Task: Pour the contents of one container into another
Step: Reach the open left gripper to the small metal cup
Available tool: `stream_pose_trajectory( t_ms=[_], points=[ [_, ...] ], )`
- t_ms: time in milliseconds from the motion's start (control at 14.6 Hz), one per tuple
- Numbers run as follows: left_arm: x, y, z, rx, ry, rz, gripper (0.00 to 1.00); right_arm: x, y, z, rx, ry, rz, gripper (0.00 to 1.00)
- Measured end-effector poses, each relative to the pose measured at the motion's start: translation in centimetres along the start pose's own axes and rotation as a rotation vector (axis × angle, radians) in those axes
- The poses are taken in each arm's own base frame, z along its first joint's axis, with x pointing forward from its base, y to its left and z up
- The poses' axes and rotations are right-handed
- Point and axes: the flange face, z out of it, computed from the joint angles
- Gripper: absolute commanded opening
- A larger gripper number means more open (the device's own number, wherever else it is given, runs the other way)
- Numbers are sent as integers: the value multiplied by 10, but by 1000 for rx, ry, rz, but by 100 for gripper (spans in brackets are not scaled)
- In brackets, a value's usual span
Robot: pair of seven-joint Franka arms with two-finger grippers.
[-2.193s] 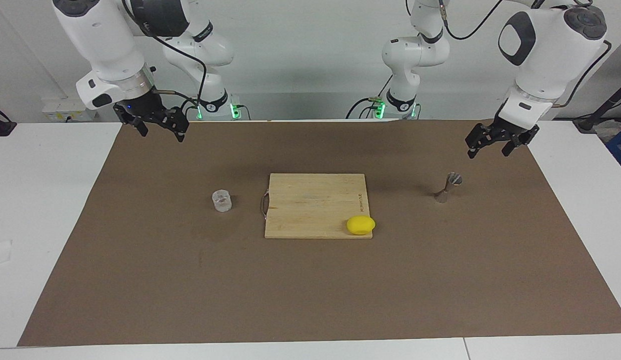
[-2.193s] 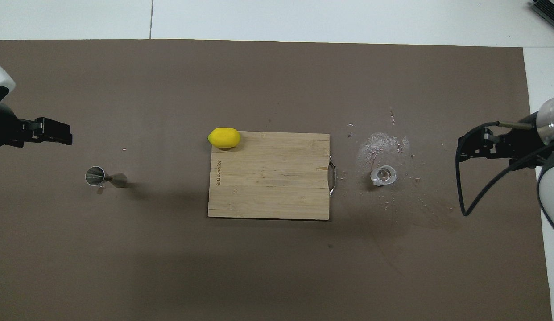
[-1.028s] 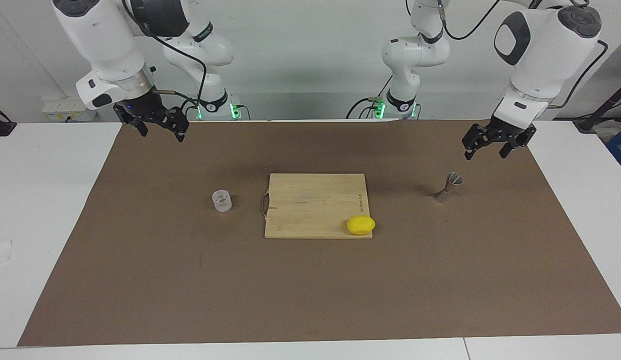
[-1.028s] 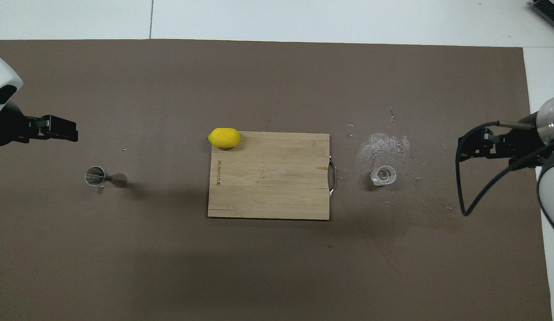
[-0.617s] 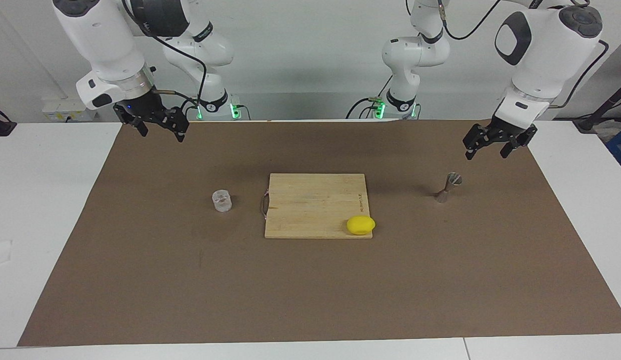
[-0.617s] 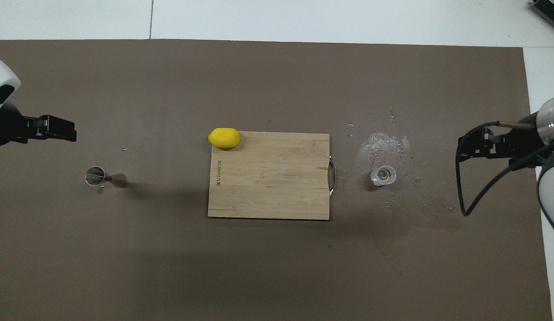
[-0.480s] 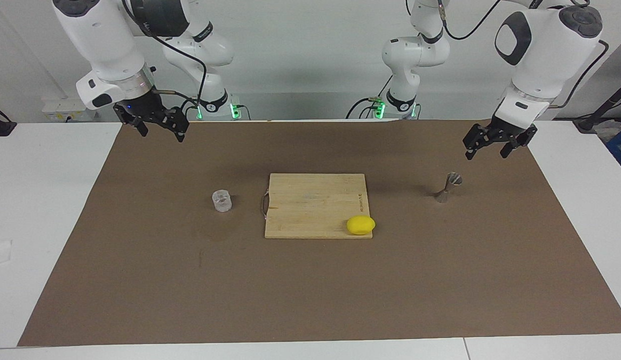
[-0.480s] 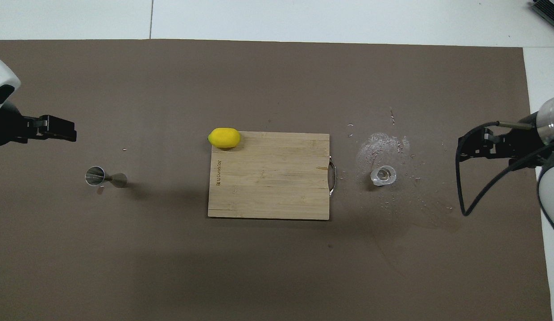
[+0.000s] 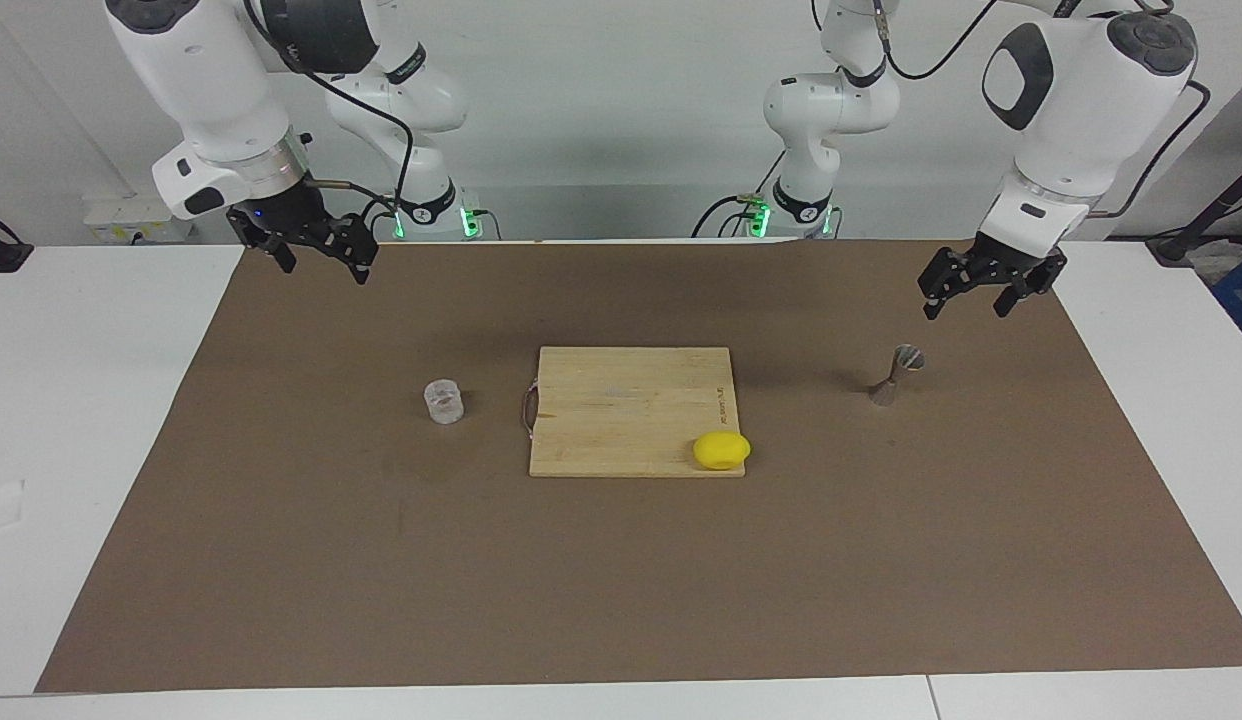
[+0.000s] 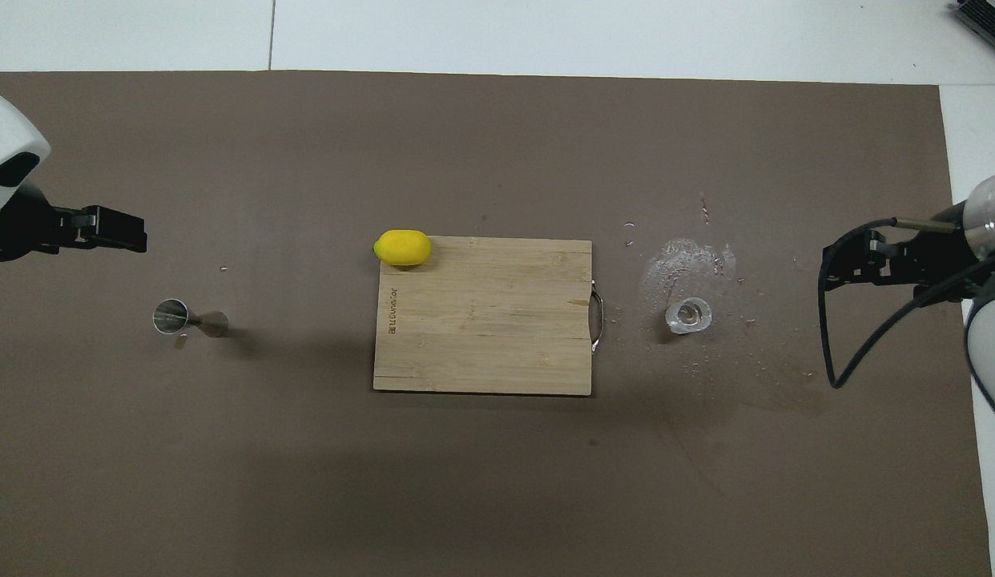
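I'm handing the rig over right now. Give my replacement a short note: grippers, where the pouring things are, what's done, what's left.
Left gripper: open, empty, in the air above the brown mat near the grey metal hourglass-shaped measuring cup.
Right gripper: open, empty, waiting over the mat's edge nearest the robots.
Short clear glass cup: upright on the mat beside the wooden cutting board's handle, at the right arm's end. Wet patch and droplets around it.
Measuring cup: upright at the left arm's end.
Yellow lemon: on the board's corner.
Done: nothing grasped.
Left: grasp measuring cup, pour into glass.
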Motion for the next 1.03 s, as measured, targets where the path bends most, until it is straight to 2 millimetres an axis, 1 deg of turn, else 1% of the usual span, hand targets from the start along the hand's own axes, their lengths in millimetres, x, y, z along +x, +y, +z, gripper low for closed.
stream_pose_trajectory(
  t_ms=[137,206,274,343,480,548,617,754,891,1028],
  points=[
    [0,-2,2,-31,2,23,100,0,0,0,0,0,0,100],
    [0,-9,6,-69,2,59,100,0,0,0,0,0,0,100],
    [-2,-22,14,-118,7,112,100,0,0,0,0,0,0,100],
    [-5,-42,26,-172,20,174,100,0,0,0,0,0,0,100],
    [-16,-84,57,-283,54,284,100,0,0,0,0,0,0,100],
    [-23,-100,72,-343,78,330,100,0,0,0,0,0,0,100],
    [-29,-112,86,-400,106,367,100,0,0,0,0,0,0,100],
    [-36,-127,109,-489,168,451,100,0,0,0,0,0,0,100],
    [-37,-137,131,-570,248,545,100,0,0,0,0,0,0,100],
    [-40,-150,166,-690,310,611,100,0,0,0,0,0,0,100]
  ],
)
